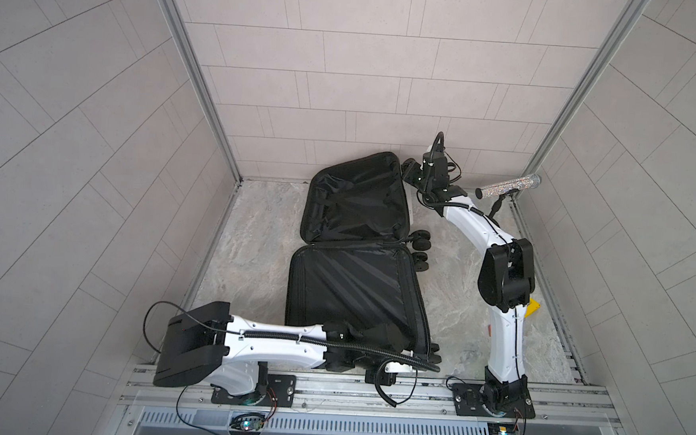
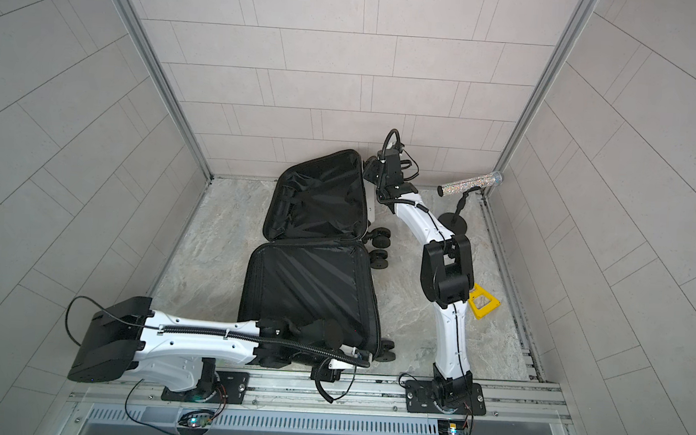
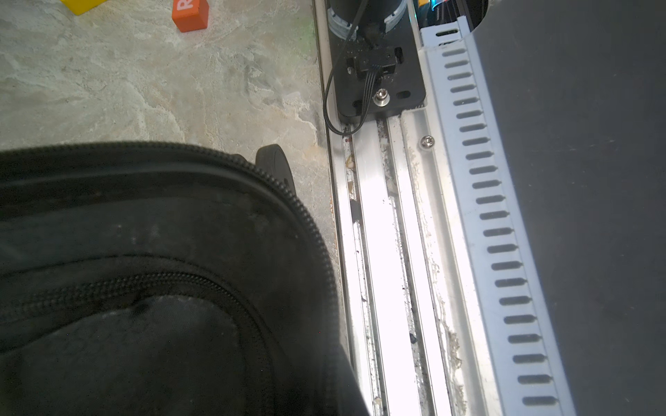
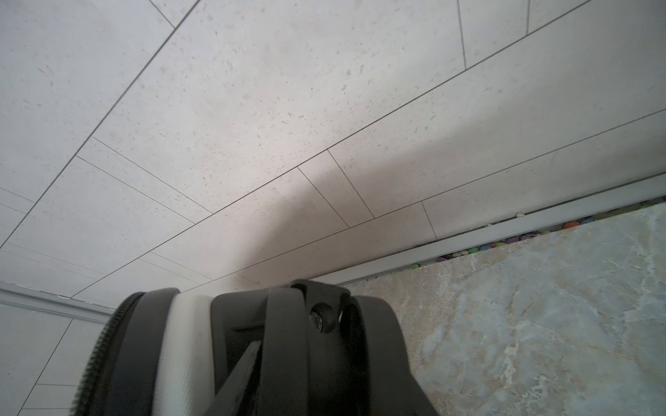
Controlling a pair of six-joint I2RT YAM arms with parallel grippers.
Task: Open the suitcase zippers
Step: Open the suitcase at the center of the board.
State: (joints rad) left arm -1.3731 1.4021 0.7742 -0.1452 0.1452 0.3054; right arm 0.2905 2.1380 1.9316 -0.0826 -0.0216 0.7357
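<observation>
Suitcase [image 1: 351, 202] is lying spread open on the marbled tabletop [image 1: 252, 270] just beyond the front rail [image 1: 328, 385], both halves showing black lining [image 1: 354, 285] inside and the zippers [image 3: 310, 223] running undone around the rims. Left gripper [image 1: 401, 364] is hanging, jaws together, at the corner nearest that rail. At the corner farthest from it the right gripper [image 1: 409, 168] is sitting, and I cannot tell whether it is gripping.

Suitcase [image 1: 358, 285] wide open, black-lined, zippers [image 3: 313, 230] apart
</observation>
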